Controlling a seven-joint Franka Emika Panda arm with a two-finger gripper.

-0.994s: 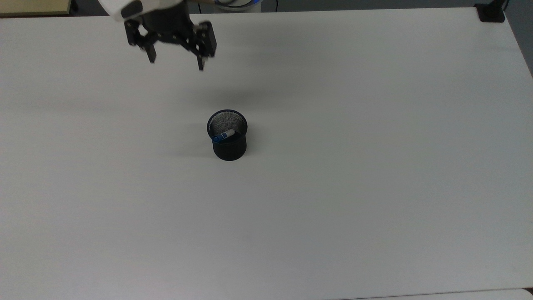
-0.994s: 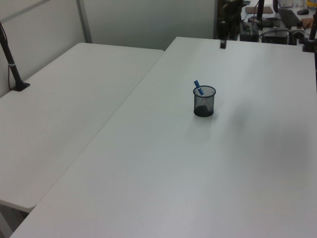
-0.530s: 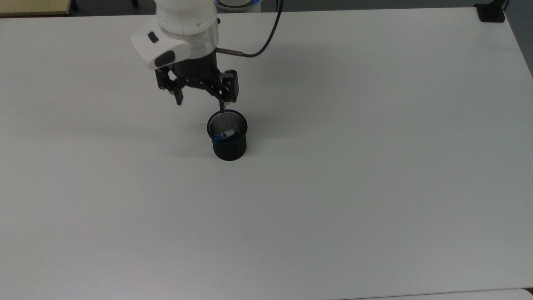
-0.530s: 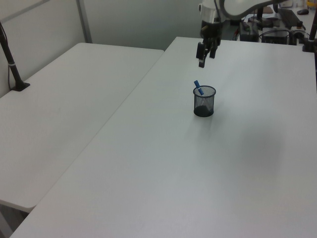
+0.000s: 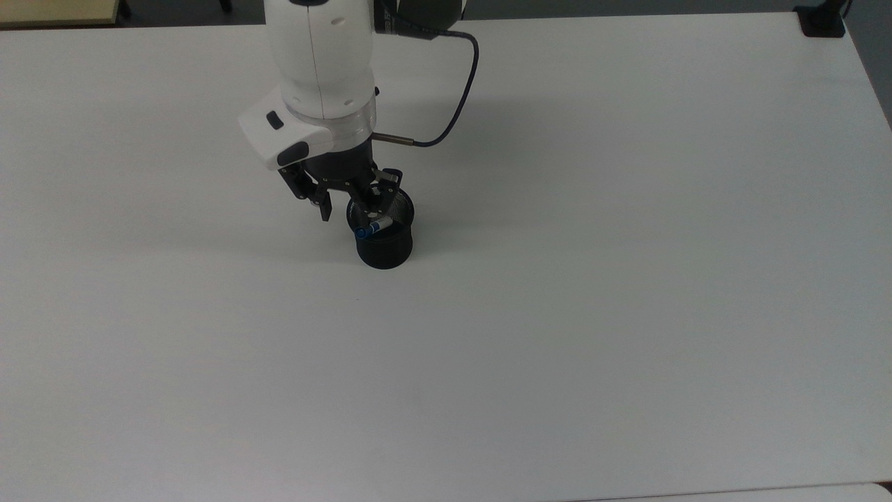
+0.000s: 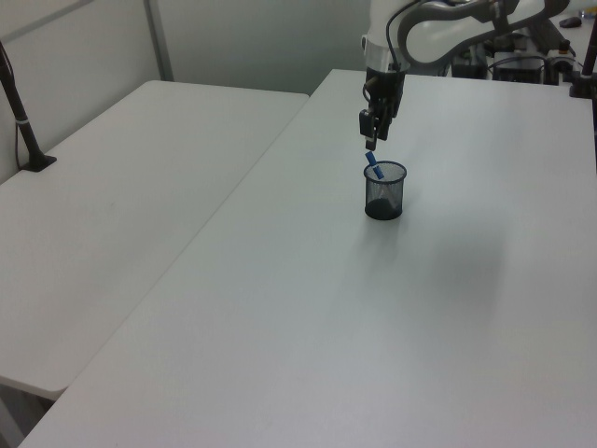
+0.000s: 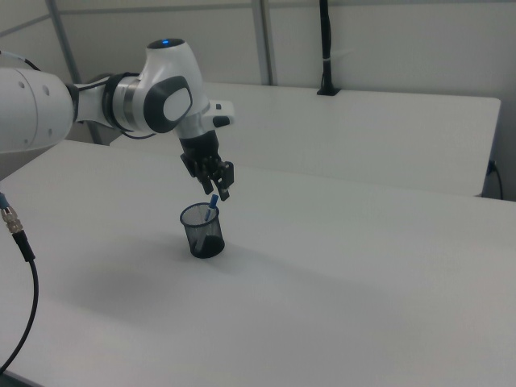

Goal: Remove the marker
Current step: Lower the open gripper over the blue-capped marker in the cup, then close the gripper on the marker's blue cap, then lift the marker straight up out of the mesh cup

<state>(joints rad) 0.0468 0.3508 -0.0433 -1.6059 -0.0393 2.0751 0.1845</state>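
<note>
On white table [image 5: 627,279], mesh cup [image 5: 384,247] holding marker [image 5: 369,228], fingers [image 5: 325,209] apart above, grey partition walls [image 6: 261,37] behind.

No legible text, label, brand or number anywhere

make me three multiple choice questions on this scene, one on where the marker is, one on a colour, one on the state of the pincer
1. Where is the marker?
A. flat on the table
B. leaning inside the mesh cup
C. held up in the air

2. What colour is the marker's upper end?
A. red
B. green
C. blue

3. How is the pincer?
A. open just above the cup's rim
B. shut on the cup's wall
C. open over a far table corner

Answers:
1 B, it leans in the black cup with its cap past the rim.
2 C, the tip shows blue in the left view.
3 A, its fingers stand apart above the marker's end.
</note>
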